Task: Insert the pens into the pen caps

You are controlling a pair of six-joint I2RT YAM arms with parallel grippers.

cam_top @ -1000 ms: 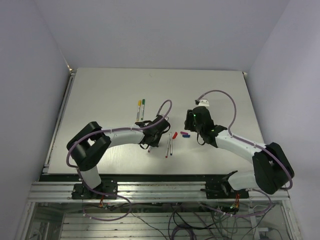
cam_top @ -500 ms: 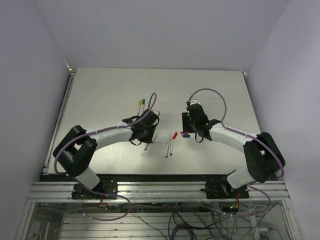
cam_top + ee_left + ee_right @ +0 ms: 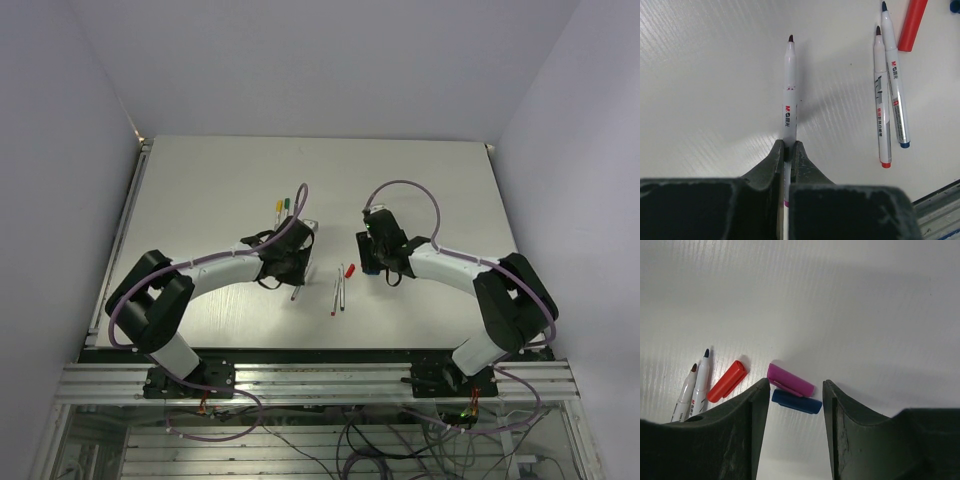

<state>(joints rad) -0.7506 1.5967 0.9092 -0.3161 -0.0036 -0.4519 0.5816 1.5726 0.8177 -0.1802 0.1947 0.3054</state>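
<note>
Clamping a pen (image 3: 790, 95) by its tail in my left gripper (image 3: 789, 146), tip free for capping. My right gripper (image 3: 795, 386) hangs spread over the purple cap (image 3: 790, 380), just beside the blue cap (image 3: 796, 402), ready to pinch.

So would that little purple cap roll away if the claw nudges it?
Probably a little: the purple cap looks round and smooth, lying on its side, so it may roll or skid. The blue cap right beside it could block it one way. It looks small and rigid, likely very light.
</note>
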